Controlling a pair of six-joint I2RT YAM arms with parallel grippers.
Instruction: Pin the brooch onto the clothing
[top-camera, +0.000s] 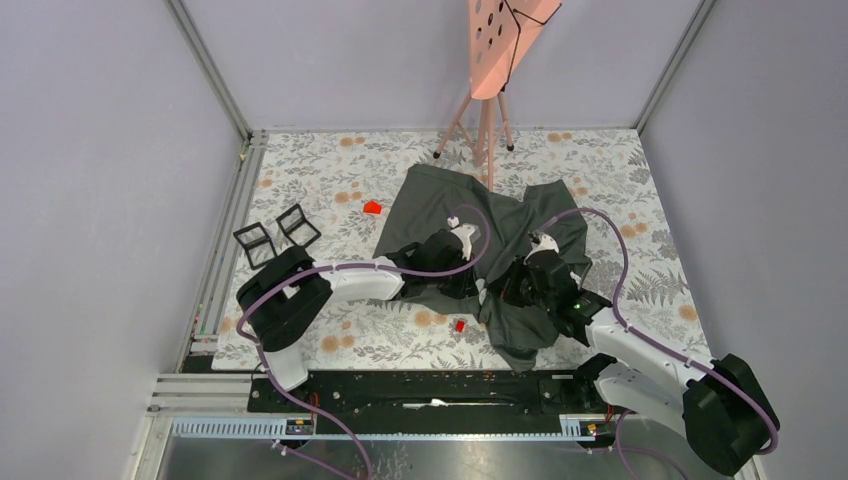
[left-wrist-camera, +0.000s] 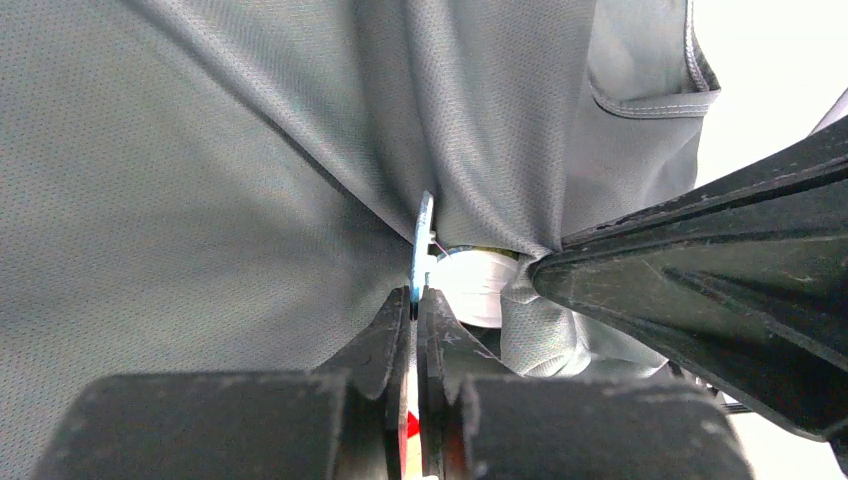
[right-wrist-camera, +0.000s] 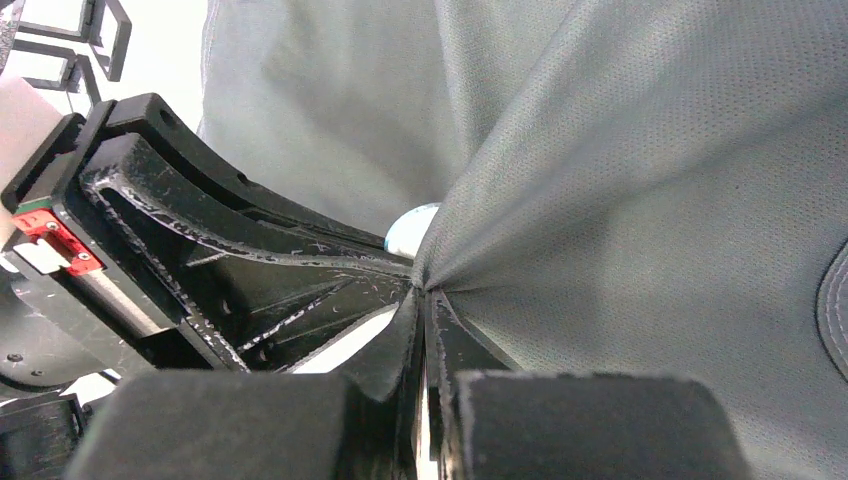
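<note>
While both arms meet over the middle of the clothing (top-camera: 425, 200), the left gripper (left-wrist-camera: 415, 300) has its jaws pressed together on the lower rim of the brooch (left-wrist-camera: 423, 228), a thin pale-blue disc set against a gathered fold of the clothing. Just right of it, the right gripper (right-wrist-camera: 425, 300) is clamped on that same fold, so the cloth stands in a tight peak.

The risk, as I judge it, is that the disc is gripped only by its rim. A sideways push could twist it out of the jaws, or the pinched fold could slip free and leave the pin nothing to bite.

Seen edge-on from the left wrist, the brooch stands upright. Its long axis runs straight out from the fingertips toward the clothing, and its flat face is turned toward the right gripper.
</note>
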